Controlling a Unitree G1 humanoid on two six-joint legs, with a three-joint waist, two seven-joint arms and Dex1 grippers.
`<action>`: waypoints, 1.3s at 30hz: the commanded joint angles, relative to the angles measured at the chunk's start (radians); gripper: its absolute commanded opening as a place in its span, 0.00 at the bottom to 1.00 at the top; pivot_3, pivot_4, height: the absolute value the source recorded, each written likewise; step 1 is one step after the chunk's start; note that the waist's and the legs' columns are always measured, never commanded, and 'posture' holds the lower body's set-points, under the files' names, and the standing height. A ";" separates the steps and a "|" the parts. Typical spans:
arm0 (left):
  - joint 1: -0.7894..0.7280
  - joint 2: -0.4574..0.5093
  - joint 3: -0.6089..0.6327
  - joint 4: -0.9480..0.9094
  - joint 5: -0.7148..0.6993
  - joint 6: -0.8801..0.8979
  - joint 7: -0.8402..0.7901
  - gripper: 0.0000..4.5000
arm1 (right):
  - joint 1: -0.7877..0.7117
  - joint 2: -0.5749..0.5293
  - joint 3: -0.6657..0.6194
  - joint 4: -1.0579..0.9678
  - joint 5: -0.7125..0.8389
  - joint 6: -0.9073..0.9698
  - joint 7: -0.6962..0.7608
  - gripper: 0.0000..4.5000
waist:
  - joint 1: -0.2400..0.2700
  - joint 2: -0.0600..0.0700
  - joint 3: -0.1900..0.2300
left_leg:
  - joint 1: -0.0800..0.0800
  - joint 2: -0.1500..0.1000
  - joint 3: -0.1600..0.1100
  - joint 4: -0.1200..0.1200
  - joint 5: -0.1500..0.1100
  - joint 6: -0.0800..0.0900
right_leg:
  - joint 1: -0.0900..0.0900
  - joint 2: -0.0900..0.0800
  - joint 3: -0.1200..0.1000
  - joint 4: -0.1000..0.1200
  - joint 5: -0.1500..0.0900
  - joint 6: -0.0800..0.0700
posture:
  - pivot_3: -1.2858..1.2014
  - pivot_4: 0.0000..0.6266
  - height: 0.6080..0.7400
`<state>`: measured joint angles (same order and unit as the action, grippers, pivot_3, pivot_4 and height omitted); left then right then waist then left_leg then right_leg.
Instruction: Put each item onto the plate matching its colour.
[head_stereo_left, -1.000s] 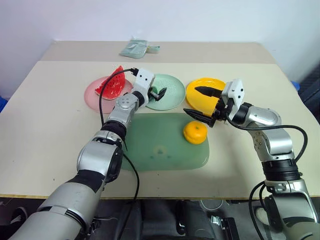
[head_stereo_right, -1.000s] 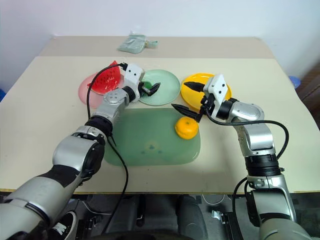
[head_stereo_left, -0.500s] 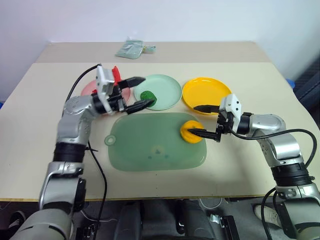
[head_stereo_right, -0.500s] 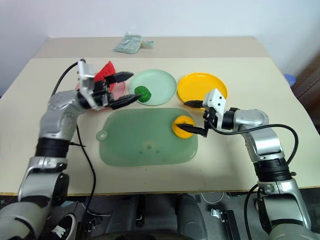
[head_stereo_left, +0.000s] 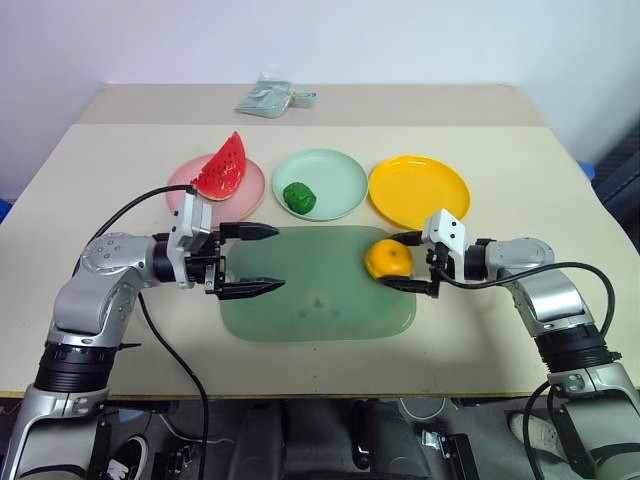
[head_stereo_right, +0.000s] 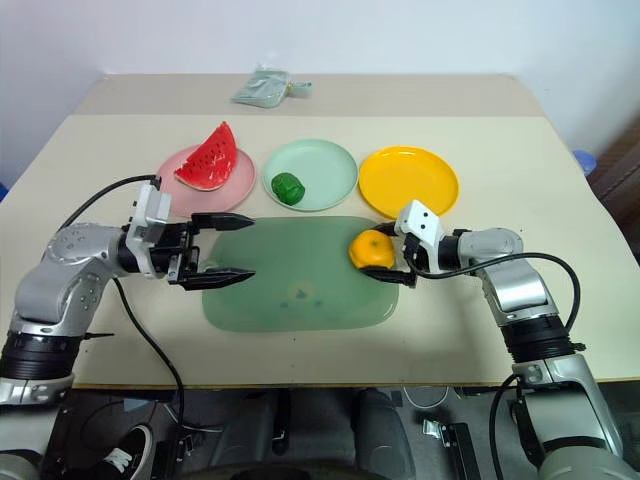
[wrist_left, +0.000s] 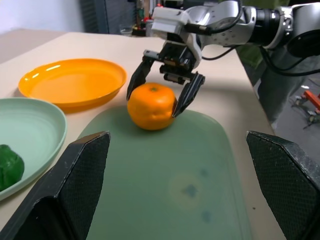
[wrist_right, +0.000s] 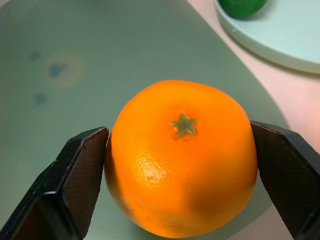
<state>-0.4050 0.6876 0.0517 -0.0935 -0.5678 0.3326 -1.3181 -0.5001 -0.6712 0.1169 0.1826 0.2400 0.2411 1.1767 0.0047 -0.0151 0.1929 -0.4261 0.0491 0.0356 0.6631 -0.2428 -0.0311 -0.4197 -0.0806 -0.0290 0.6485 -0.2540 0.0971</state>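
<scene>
Now, from the head view, the orange fruit (head_stereo_left: 388, 260) is seen on the green mat (head_stereo_left: 310, 300), between the spread fingers of the right hand (head_stereo_left: 404, 262). The left hand (head_stereo_left: 262, 259) is spread wide over the mat. From the right wrist view, the fruit (wrist_right: 181, 157) is seen between both fingers (wrist_right: 77, 172), and touch cannot be told.

Right tool (wrist_left: 165, 85) straddling orange fruit (wrist_left: 151, 105)
</scene>
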 joint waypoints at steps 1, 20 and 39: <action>-0.005 0.008 0.025 -0.012 -0.012 -0.022 -0.003 1.00 | -0.005 -0.010 -0.012 -0.009 0.001 0.002 0.003 0.75 | 0.003 0.000 0.000 | 0.000 0.000 0.000 0.000 0.000 0.000 | 0.000 0.000 0.000 0.000 0.000 0.000 | 0.52 0.24 1.00; -0.086 -0.093 0.041 0.069 0.048 -0.014 0.267 1.00 | -0.423 0.186 -0.166 0.529 -0.131 -0.152 -0.607 0.73 | 0.003 0.000 0.000 | -0.001 0.000 0.000 -0.001 0.000 0.000 | -0.001 0.000 0.000 -0.001 0.000 0.000 | 0.52 0.24 1.00; -0.108 -0.087 0.058 0.017 -0.004 0.009 0.242 1.00 | -0.411 0.256 -0.282 0.456 0.041 -0.254 -0.461 0.99 | -0.019 0.001 0.000 | -0.001 0.000 0.001 -0.002 0.000 0.000 | -0.002 0.000 0.001 0.000 0.000 0.000 | 0.52 0.24 1.00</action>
<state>-0.4900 0.5874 0.0747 -0.0422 -0.5407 0.3638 -1.0477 -0.9028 -0.4239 -0.1208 0.7379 0.1953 -0.0024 0.6589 -0.0144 -0.0145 0.1934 -0.4270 0.0492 0.0362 0.6613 -0.2428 -0.0311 -0.4215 -0.0806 -0.0284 0.6484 -0.2538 0.0969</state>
